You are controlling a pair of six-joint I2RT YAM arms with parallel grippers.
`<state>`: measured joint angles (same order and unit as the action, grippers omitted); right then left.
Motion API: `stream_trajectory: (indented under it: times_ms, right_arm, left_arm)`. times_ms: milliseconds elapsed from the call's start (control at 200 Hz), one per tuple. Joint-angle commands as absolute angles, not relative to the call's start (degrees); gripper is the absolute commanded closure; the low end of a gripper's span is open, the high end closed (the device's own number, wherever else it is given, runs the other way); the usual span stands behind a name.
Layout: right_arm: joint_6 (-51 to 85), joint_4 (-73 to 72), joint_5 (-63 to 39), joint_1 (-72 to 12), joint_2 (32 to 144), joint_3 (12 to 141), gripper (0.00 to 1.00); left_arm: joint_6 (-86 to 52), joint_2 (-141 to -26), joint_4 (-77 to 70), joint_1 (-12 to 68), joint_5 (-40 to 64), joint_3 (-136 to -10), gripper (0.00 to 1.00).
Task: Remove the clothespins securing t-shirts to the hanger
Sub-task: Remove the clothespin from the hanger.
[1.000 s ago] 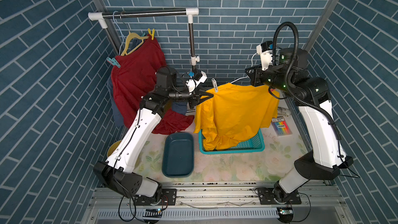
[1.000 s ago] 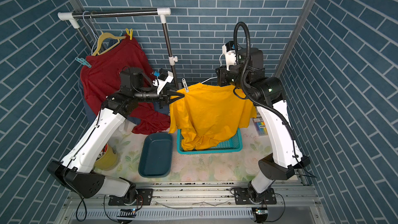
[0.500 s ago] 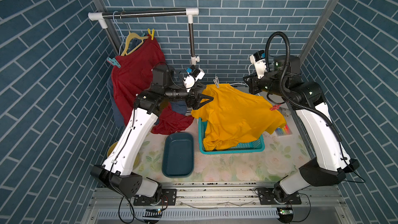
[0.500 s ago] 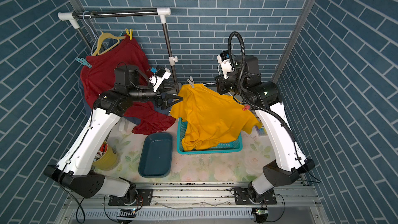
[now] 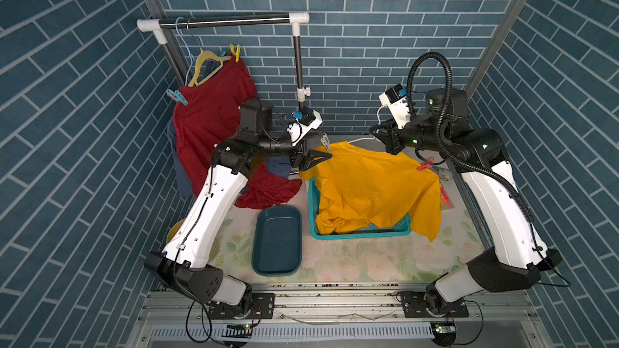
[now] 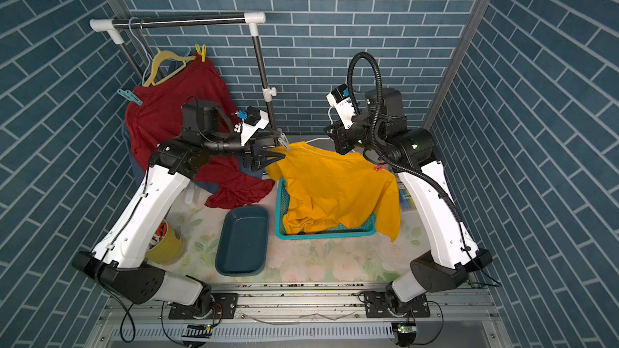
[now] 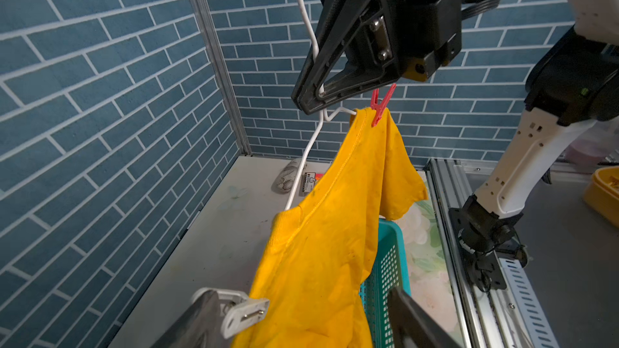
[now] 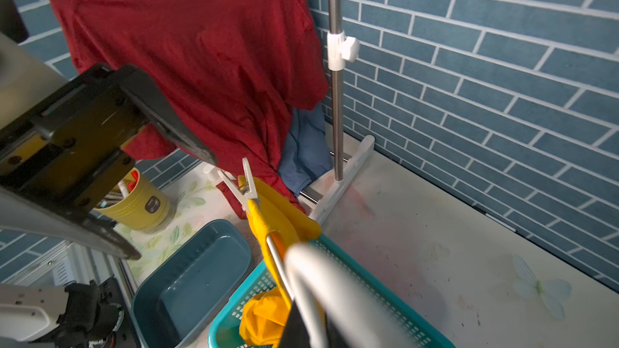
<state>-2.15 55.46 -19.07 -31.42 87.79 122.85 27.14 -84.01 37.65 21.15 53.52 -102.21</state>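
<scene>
The right claw (image 7: 308,102) is clamped on the wire hanger (image 7: 310,142), holding the orange-yellow t-shirt (image 5: 375,182) above the teal basket (image 5: 361,230). The left claw (image 5: 325,147) gapes empty beside the grey-white clothespin (image 8: 246,190) on the shirt's shoulder. The next move probably calls for squeezing its handles squarely.

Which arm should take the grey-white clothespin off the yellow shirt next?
Left, probably. The left gripper is open with the grey-white clothespin at the tip of one finger, while the right gripper is shut on the white hanger carrying the yellow shirt.
</scene>
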Motion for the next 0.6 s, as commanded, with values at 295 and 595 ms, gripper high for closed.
stream_trajectory:
  times_ms: [295, 595]
  right_arm:
    - [-11.23, 56.95, -31.10, -30.59, 87.09, 122.97, 1.00]
    - [-12.56, 56.78, -30.50, -30.59, 86.14, 121.19, 1.00]
  left_arm:
    - [38.22, -89.30, 52.10, 20.07, 56.53, -107.19, 0.25]
    - [37.18, -88.90, 53.00, 19.28, 62.08, -105.83, 0.37]
